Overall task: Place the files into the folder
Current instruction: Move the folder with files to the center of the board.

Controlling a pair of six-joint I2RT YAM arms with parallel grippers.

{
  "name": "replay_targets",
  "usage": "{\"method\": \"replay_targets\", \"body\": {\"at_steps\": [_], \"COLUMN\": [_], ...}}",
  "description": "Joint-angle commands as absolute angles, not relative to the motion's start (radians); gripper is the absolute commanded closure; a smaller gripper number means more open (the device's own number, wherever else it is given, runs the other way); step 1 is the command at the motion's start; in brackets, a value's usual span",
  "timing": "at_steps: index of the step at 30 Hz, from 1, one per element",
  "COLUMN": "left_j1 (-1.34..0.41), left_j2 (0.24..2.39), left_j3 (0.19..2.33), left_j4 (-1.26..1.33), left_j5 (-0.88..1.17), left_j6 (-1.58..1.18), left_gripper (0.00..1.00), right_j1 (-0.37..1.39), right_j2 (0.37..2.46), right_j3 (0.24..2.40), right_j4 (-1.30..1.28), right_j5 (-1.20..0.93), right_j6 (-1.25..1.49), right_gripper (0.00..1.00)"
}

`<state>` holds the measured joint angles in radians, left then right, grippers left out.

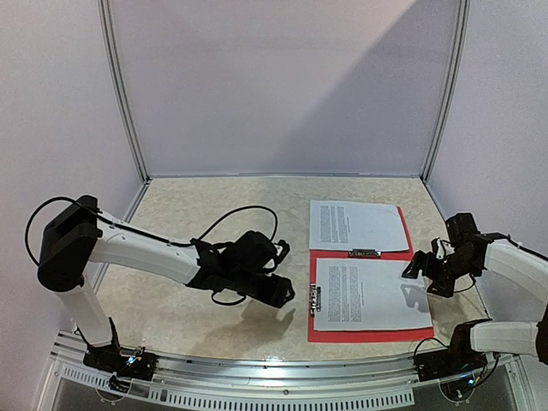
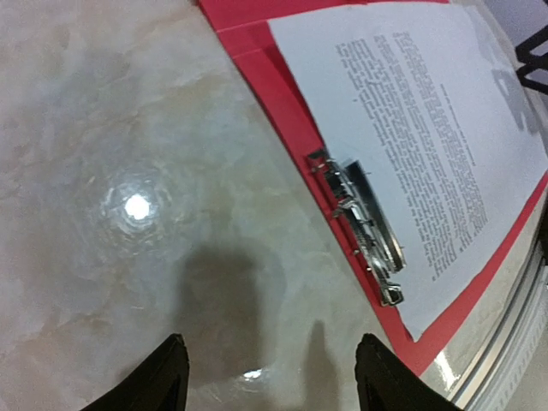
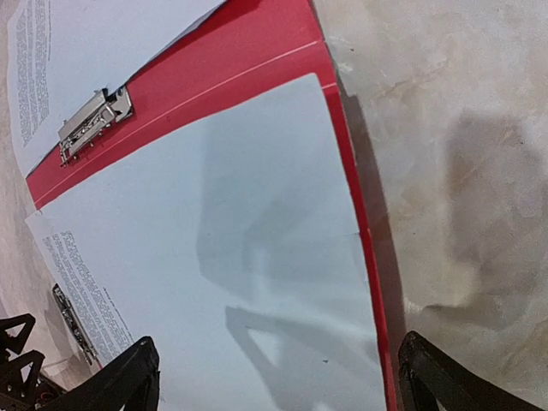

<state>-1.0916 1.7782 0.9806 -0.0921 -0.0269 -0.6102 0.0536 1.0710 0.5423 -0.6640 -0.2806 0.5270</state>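
Note:
The red folder [image 1: 370, 335] lies open and flat at the right of the table. One printed white sheet [image 1: 358, 225] lies on its far cover and another [image 1: 368, 294] on its near cover. A metal clip [image 1: 366, 253] sits at the fold and a second clip [image 1: 314, 298] at the near sheet's left edge. My left gripper [image 1: 285, 292] is open and empty, over bare table just left of the folder [image 2: 287, 103], sheet [image 2: 428, 111] and clip [image 2: 364, 227]. My right gripper [image 1: 421, 272] is open and empty, above the near sheet's [image 3: 214, 223] right edge.
The marble-patterned tabletop [image 1: 214, 205] is enclosed by white walls and metal corner posts [image 1: 124, 94]. A metal rail [image 1: 282, 377] runs along the near edge by the arm bases. A black cable [image 1: 231, 218] loops above the left arm.

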Motion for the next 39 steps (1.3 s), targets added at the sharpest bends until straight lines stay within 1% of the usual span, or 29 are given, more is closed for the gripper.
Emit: {"method": "replay_targets", "body": {"at_steps": [1, 3, 6, 7, 9, 12, 14, 16, 18, 20, 22, 24, 26, 29, 33, 36, 39], "left_j1": [-1.135, -1.140, -1.140, -1.140, -1.140, -1.140, -1.138, -1.134, -1.126, -1.110, -1.091, -1.061, -1.018, -0.980, -0.959, -0.953, -0.951], "left_j2": [1.746, 1.748, 1.733, 1.723, 1.703, 1.666, 1.645, 1.628, 1.609, 1.583, 1.550, 1.514, 1.472, 1.411, 1.380, 1.368, 1.356], "left_j3": [0.987, 0.991, 0.992, 0.992, 0.997, 1.001, 1.018, 1.044, 1.067, 1.081, 1.078, 1.063, 1.028, 0.970, 0.906, 0.837, 0.744], "left_j4": [-0.036, -0.049, -0.066, -0.072, -0.093, -0.135, -0.183, -0.240, -0.289, -0.318, -0.328, -0.338, -0.320, -0.307, -0.317, -0.278, -0.183], "left_j5": [0.007, 0.003, 0.003, -0.025, -0.045, -0.089, -0.135, -0.191, -0.237, -0.266, -0.281, -0.292, -0.264, -0.236, -0.209, -0.156, -0.075], "left_j6": [-0.608, -0.611, -0.620, -0.622, -0.629, -0.636, -0.630, -0.613, -0.604, -0.606, -0.618, -0.650, -0.684, -0.733, -0.776, -0.815, -0.883], "left_gripper": [0.33, 0.34, 0.34, 0.34, 0.34, 0.34, 0.34, 0.34, 0.34, 0.33, 0.33, 0.32, 0.31, 0.27, 0.18, 0.18, 0.18], "right_j1": [0.021, 0.013, 0.013, 0.012, 0.014, 0.051, 0.141, 0.284, 0.491, 0.675, 0.834, 0.936, 0.996, 1.048, 1.051, 1.049, 1.022], "right_j2": [1.045, 1.042, 1.056, 1.059, 1.059, 1.008, 0.955, 0.886, 0.855, 0.881, 0.962, 1.148, 1.329, 1.506, 1.530, 1.526, 1.498], "right_j3": [0.500, 0.478, 0.432, 0.418, 0.386, 0.327, 0.292, 0.264, 0.253, 0.265, 0.316, 0.429, 0.586, 0.741, 0.819, 0.896, 0.943], "right_j4": [-0.680, -0.676, -0.639, -0.625, -0.593, -0.533, -0.479, -0.406, -0.329, -0.244, -0.171, -0.149, -0.178, -0.260, -0.363, -0.482, -0.561], "right_j5": [-0.250, -0.245, -0.324, -0.361, -0.445, -0.532, -0.532, -0.473, -0.373, -0.293, -0.250, -0.258, -0.298, -0.327, -0.298, -0.292, -0.307], "right_j6": [0.485, 0.483, 0.509, 0.521, 0.551, 0.637, 0.712, 0.841, 0.982, 1.070, 1.127, 1.120, 1.070, 0.993, 0.932, 0.862, 0.803], "right_gripper": [0.04, 0.04, 0.03, 0.04, 0.07, 0.16, 0.20, 0.23, 0.24, 0.24, 0.23, 0.19, 0.16, 0.14, 0.10, 0.09, 0.08]}}
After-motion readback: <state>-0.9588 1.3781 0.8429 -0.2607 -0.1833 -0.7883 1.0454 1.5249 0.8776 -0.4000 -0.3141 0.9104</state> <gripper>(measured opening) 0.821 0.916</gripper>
